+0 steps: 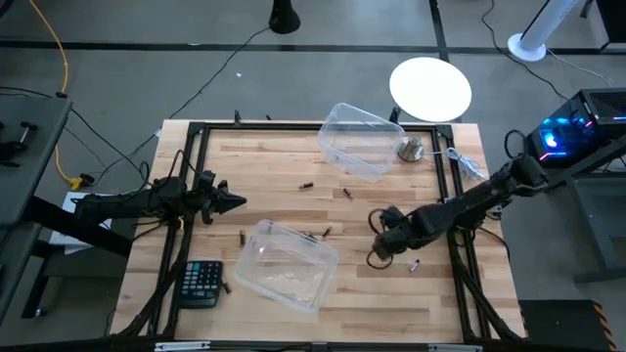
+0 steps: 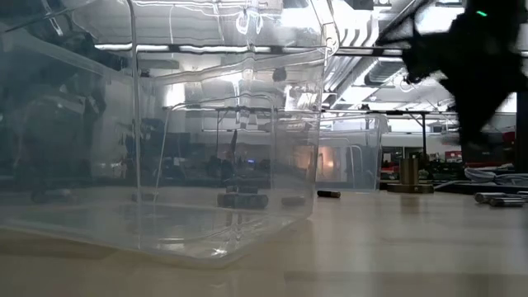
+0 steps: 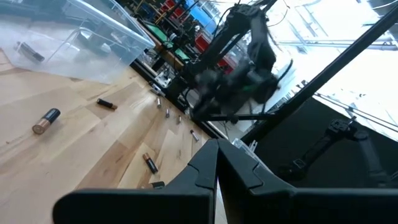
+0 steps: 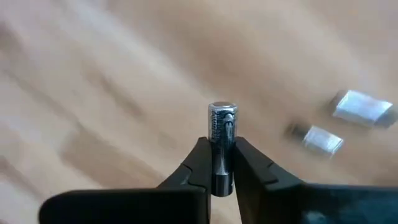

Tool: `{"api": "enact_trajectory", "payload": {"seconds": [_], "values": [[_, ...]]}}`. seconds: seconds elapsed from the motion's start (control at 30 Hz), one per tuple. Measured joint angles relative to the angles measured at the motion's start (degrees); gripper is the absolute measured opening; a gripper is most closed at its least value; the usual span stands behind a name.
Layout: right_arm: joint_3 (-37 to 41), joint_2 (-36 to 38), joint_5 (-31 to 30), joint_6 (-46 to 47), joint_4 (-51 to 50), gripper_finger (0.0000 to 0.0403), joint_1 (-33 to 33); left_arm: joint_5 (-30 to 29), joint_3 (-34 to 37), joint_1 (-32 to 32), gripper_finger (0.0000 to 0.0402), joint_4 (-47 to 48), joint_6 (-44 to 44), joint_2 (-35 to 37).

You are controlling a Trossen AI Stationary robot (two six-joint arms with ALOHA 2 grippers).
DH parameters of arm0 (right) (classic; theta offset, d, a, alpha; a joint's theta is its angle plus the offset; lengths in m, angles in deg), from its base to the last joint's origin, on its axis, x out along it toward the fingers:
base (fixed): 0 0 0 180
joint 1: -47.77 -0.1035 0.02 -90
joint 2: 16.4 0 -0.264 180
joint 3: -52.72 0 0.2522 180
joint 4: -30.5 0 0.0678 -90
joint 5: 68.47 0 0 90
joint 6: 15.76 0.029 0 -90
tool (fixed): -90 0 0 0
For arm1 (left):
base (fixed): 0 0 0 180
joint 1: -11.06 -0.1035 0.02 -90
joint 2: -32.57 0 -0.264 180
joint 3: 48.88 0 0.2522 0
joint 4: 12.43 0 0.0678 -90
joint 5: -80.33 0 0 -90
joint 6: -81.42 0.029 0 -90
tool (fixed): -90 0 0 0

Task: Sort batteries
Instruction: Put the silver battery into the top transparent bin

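Observation:
Small batteries lie scattered on the wooden table, among them a dark one (image 1: 306, 184), another (image 1: 346, 192) and one (image 1: 415, 264) near my right gripper. My right gripper (image 1: 380, 252) hangs over the table's right half, shut on a silvery battery (image 4: 221, 121). Two more silvery batteries (image 4: 364, 106) (image 4: 322, 140) lie on the wood below it. My left gripper (image 1: 231, 202) waits shut at the table's left side, its fingers (image 3: 216, 163) level above the wood with nothing between them. My right gripper pinches the silvery battery by its sides (image 4: 221, 149) between the two fingers. The fingers come from above, pointing steeply down, and the battery lies along them. Its free end (image 4: 222, 111) sticks out past the fingertips. It is lifted clear of the table.
Two clear plastic containers stand on the table, one (image 1: 360, 140) at the far side, one (image 1: 284, 264) at the near middle. A black calculator (image 1: 201, 282) lies near left. A round metal knob (image 1: 410, 150) and a white cable (image 1: 468, 164) sit far right.

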Motion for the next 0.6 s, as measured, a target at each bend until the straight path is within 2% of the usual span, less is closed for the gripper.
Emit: {"api": "enact_trajectory", "payload": {"seconds": [0.2,0.3,0.47,0.6], "values": [[-9.2,0.1,-15.8,-14.3,1.1,0.0019,13.9,0.0,0.0,0.0,0.0,0.0,0.0,0.0],[-11.7,0.1,-20.2,-22.4,6.3,0.0031,22.5,0.0,0.0,0.0,0.0,0.0,0.0,0.0],[-12.2,0.1,-17.8,-31.2,12.6,0.0072,34.9,0.0,0.0,0.0,0.0,0.0,0.0,0.0],[-12.2,0.1,-16.3,-33.6,12.0,0.0104,39.5,0.0,0.0,0.0,0.0,0.0,0.0,0.0]]}}
